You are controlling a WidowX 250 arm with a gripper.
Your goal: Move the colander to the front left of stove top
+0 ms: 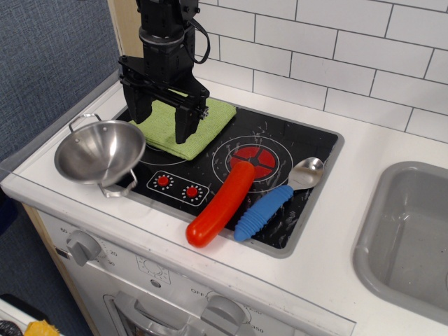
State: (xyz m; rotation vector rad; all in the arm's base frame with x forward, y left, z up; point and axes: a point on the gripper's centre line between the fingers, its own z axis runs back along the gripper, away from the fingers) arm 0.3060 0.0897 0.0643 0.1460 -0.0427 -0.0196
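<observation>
The shiny steel colander [98,152] sits upright at the front left corner of the black stove top [280,150], half on the glass and half on the white counter. Its wire loop handles point to the back left and front right. My black gripper [162,117] hangs open and empty just behind and to the right of the colander, over the green cloth [187,122]. One finger [137,112] stands close above the colander's far rim and the other [187,124] is over the cloth.
A red sausage-shaped toy [220,204] and a spoon with a blue ribbed handle [274,199] lie on the front right of the stove top. A grey sink basin [406,238] is at the right. White tiled wall stands behind.
</observation>
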